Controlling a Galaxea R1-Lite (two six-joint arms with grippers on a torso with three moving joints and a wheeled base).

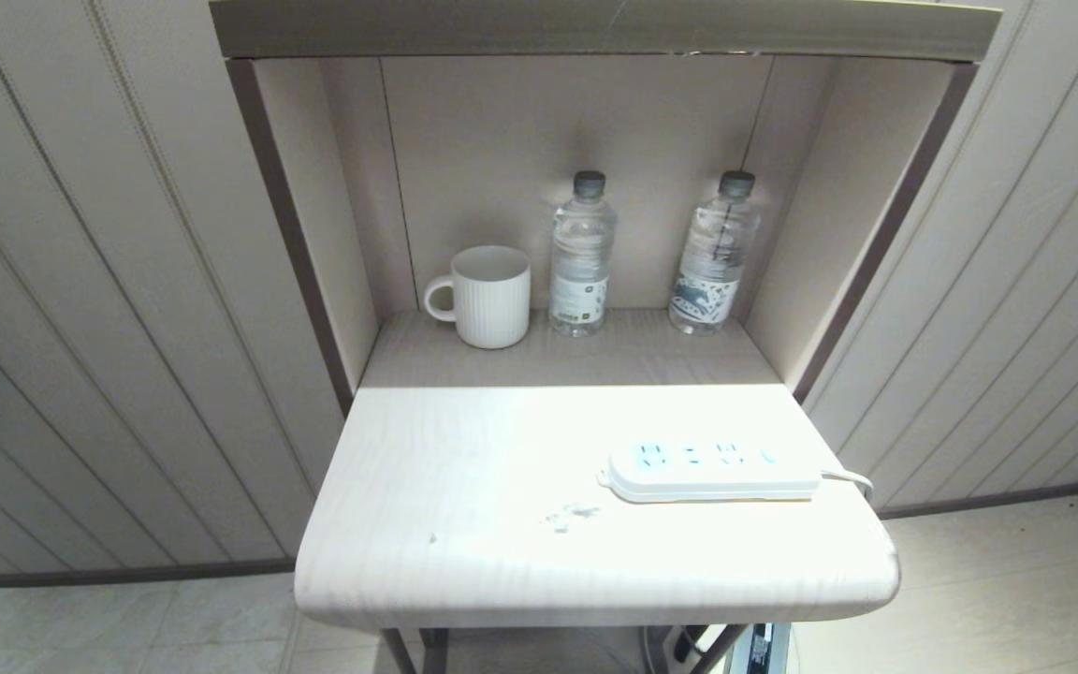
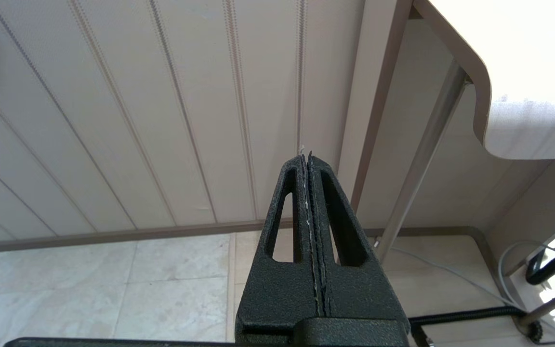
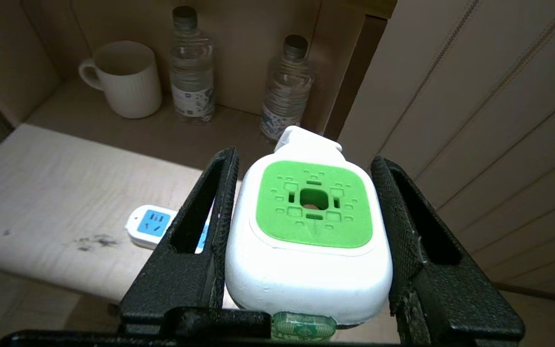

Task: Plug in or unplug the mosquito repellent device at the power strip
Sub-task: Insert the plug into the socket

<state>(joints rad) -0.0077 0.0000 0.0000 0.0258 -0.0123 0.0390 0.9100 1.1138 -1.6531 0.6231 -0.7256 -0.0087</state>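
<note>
Nearby, mug (image 1: 490,296), two water bottles (image 1: 582,253) (upright), power strip (image 1: 712,471)

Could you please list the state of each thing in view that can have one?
Power strip: flat on the table, nothing plugged into the sockets that show.
Repellent device: unplugged, clamped in the right gripper.
Left gripper: shut, empty, below table level.
Two water bottles: upright, capped.
Mug: upright.
</note>
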